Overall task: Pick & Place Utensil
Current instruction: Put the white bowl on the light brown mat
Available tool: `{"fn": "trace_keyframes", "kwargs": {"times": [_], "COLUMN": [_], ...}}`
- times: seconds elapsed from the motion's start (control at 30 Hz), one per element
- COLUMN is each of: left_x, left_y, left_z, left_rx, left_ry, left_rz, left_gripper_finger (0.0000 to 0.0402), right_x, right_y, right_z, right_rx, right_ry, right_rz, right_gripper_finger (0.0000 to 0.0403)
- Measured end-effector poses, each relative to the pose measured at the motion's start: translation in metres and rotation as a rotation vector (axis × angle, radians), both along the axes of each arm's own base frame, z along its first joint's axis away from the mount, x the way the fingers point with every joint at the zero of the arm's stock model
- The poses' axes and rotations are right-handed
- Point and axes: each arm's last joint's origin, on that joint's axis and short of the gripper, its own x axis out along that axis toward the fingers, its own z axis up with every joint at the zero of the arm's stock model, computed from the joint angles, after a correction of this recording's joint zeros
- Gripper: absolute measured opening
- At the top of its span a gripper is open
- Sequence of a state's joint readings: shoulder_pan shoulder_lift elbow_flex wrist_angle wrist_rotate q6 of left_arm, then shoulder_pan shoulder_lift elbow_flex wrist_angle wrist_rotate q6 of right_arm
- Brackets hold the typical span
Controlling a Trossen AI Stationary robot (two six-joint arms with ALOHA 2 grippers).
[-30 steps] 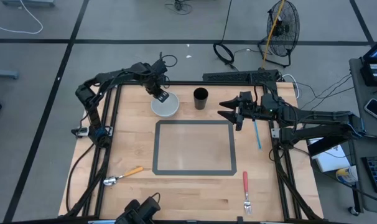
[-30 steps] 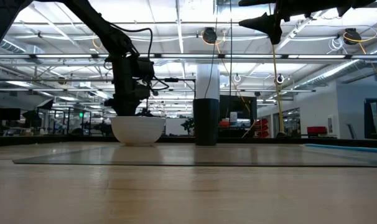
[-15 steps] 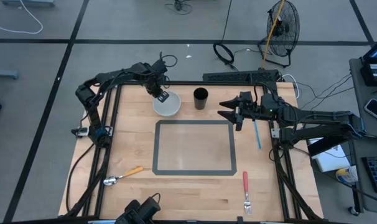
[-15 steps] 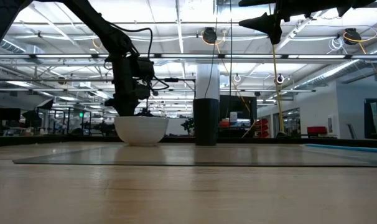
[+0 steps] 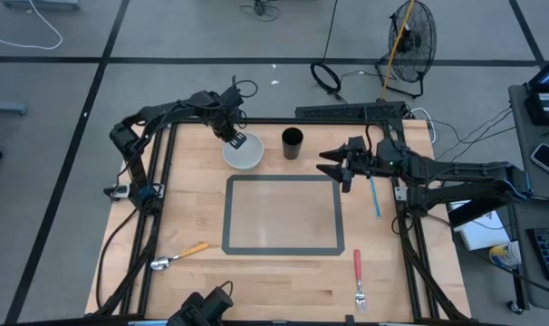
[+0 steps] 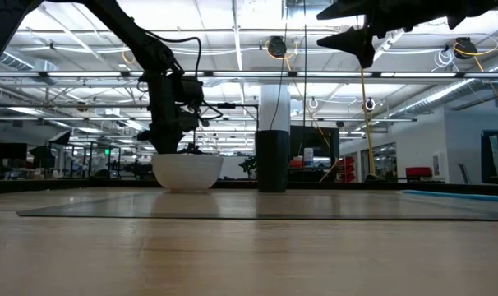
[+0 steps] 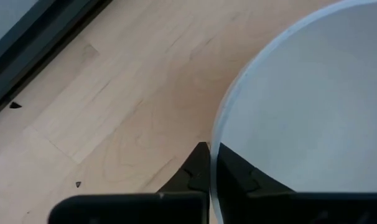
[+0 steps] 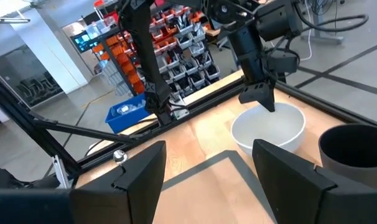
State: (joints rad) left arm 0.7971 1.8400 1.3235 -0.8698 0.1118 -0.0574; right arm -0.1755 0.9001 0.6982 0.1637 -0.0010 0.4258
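A white bowl (image 5: pixel 243 153) (image 6: pixel 186 171) stands on the table's far left part, with a black cup (image 5: pixel 293 143) (image 6: pixel 272 160) to its right. My left gripper (image 5: pixel 235 140) (image 7: pixel 213 149) is shut on the bowl's far-left rim. My right gripper (image 5: pixel 329 163) (image 8: pixel 210 180) hangs open, high above the table to the right of the cup, pointing toward the bowl (image 8: pixel 267 127). A blue utensil (image 5: pixel 375 195) lies flat under the right arm. A red-handled fork (image 5: pixel 358 276) and an orange-handled spoon (image 5: pixel 179 255) lie near the near edge. My left gripper pinches the bowl's rim (image 7: pixel 218 134) at its far-left side, one finger (image 7: pixel 198 173) outside the wall and the other finger (image 7: pixel 247 180) inside. It comes from above, pointing down. The bowl stands upright with its base on the table.
A grey-bordered mat (image 5: pixel 284 215) takes up the table's middle. Black frame rails (image 5: pixel 157 208) run along the left and right table edges. Bare wood lies between the mat and the near edge.
My left gripper has shut on the bowl's rim, shifting the bowl a little toward the table's right, toward the cup; the bowl has slid on its base and stayed upright. My right gripper has dipped slightly while staying open.
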Motion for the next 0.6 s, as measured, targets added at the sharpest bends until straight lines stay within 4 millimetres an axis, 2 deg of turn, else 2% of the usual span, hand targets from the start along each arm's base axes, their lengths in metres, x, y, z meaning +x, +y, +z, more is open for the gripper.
{"fn": "trace_keyframes", "kwargs": {"times": [0.6], "left_x": [-0.002], "left_y": [-0.0045], "left_z": [0.0017], "left_rx": [-0.047], "left_ry": [-0.002], "left_rz": [-0.023], "left_gripper_finger": [0.0009], "right_x": [-0.0003], "right_y": [0.0001], "right_z": [-0.0067], "right_rx": [0.021], "right_ry": [0.008], "right_rz": [-0.002], "right_gripper_finger": [0.0238]}}
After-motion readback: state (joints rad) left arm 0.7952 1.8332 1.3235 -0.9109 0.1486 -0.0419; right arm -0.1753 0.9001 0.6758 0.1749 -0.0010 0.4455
